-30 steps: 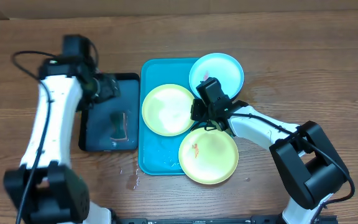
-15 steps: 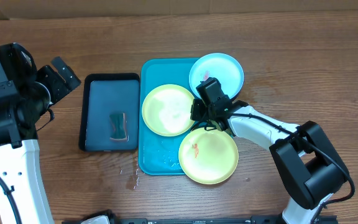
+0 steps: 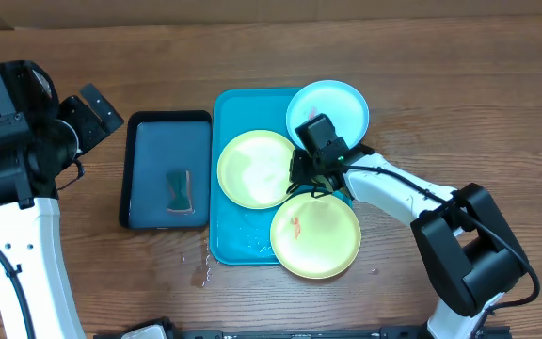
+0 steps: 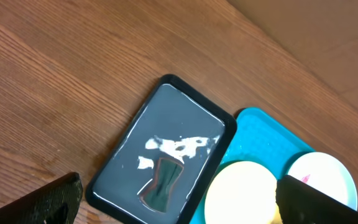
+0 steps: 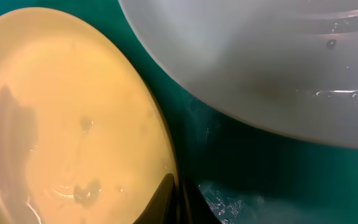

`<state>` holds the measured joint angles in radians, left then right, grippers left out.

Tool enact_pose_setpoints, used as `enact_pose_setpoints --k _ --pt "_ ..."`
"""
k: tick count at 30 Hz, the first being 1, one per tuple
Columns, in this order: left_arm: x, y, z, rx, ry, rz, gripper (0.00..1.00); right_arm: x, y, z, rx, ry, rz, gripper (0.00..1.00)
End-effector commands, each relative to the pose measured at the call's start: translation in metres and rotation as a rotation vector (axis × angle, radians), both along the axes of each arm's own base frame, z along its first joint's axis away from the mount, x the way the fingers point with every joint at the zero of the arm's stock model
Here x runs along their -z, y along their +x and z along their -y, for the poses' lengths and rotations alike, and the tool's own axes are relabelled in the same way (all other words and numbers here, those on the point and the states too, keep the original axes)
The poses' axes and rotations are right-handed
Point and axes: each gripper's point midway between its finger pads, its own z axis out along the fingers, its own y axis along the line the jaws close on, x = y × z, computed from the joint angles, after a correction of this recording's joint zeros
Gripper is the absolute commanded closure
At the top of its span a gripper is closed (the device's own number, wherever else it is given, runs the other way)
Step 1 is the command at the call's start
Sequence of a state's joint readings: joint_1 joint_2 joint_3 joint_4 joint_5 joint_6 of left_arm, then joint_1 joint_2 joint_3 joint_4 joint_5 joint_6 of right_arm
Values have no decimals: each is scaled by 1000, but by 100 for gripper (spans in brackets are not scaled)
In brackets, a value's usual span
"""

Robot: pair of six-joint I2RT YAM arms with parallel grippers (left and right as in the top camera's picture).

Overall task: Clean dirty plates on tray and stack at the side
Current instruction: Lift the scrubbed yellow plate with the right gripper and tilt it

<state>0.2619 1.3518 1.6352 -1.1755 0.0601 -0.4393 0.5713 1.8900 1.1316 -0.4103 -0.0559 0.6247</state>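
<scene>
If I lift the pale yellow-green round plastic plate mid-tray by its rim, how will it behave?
Probably light, stiff: the pale yellow-green round plastic plate looks thin, shallow. Likely slippery: water glistens on the turquoise plastic tray beside it. Gripped at one edge, it may tilt.

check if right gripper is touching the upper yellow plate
Touching. Right wrist view shows the right gripper shut on the rim of the upper yellow plate.
</scene>
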Motion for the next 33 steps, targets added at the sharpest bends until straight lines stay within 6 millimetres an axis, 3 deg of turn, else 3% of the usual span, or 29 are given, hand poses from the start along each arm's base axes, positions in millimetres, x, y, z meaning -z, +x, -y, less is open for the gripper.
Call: enact_pose_setpoints --k 1,7,16,20,23,30,33 --pt "1 3 1 -1 -15 0 0 -17 13 -10 0 23 24 96" --pt "1 3 1 -1 -16 -1 0 -47 20 -15 0 13 8 96" --pt "1 3 1 -1 -16 -2 0 -121 34 -23 -7 18 22 96" --pt "1 3 1 -1 -16 -2 0 -144 45 -33 -13 56 81 96" --pt "1 3 1 -1 -16 -1 0 -150 49 -42 -25 78 118 96" --pt "1 3 1 -1 -16 -1 0 -138 53 -74 -71 105 153 96" --pt "1 3 1 -1 -16 -1 0 -142 57 -89 -86 125 201 96"
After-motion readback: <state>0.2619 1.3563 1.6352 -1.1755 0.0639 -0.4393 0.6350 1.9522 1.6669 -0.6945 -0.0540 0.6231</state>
